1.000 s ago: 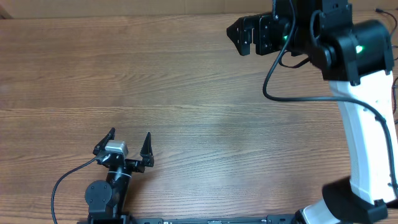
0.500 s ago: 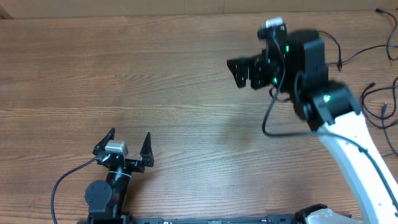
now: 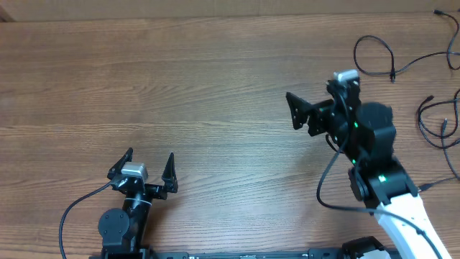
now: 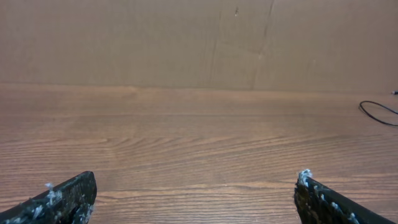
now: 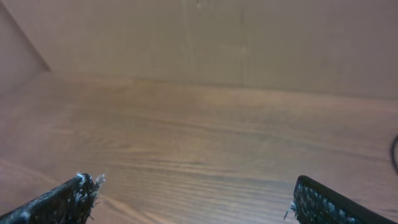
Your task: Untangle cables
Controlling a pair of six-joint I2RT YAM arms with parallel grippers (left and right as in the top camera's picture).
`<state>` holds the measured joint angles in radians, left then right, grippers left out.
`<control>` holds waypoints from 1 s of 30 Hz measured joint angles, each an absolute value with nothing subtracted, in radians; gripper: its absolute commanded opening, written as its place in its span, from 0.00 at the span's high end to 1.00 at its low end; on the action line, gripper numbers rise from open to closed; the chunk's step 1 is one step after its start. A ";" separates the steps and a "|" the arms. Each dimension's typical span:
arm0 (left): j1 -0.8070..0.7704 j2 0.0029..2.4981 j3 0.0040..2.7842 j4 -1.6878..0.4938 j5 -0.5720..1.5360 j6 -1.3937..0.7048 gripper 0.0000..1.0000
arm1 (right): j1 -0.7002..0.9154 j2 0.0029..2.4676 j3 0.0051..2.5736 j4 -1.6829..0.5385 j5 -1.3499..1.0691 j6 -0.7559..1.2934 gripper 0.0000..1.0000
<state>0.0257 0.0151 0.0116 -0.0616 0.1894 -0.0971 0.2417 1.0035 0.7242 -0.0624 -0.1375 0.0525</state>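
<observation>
Thin black cables lie in loose loops at the table's far right: one loop (image 3: 374, 52) with a plug end at the back, and another cable (image 3: 433, 122) by the right edge. My right gripper (image 3: 293, 111) hovers open to the left of them, pointing left, holding nothing. The left gripper (image 3: 150, 153) rests open near the front left, far from the cables. A bit of cable (image 4: 377, 112) shows at the right edge of the left wrist view, beyond the open left gripper (image 4: 194, 182). The right wrist view has the open right gripper (image 5: 194, 185) over bare wood.
Wood-grain table (image 3: 180, 86) with a brown cardboard wall (image 4: 186, 37) along its far edge. Thicker black arm leads (image 3: 325, 188) hang beside the right arm and curl by the left arm's base (image 3: 68, 216).
The right arm has swung from the far right corner toward the near side and somewhat right, uncovering the cable loops there. Its jaws stayed open. The left arm has not moved.
</observation>
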 measured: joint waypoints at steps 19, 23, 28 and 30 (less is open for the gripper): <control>0.026 0.015 0.012 -0.062 0.189 -0.097 0.00 | 0.125 0.599 0.209 0.368 -0.142 0.091 0.00; 0.026 0.015 0.012 -0.062 0.189 -0.097 0.00 | 0.118 0.555 0.118 0.432 -0.142 0.101 0.00; 0.026 0.015 0.012 -0.062 0.189 -0.097 0.00 | 0.117 0.505 0.036 0.468 -0.142 0.105 0.00; 0.026 0.015 0.012 -0.062 0.190 -0.097 0.00 | 0.117 0.486 0.021 0.447 -0.141 0.104 0.00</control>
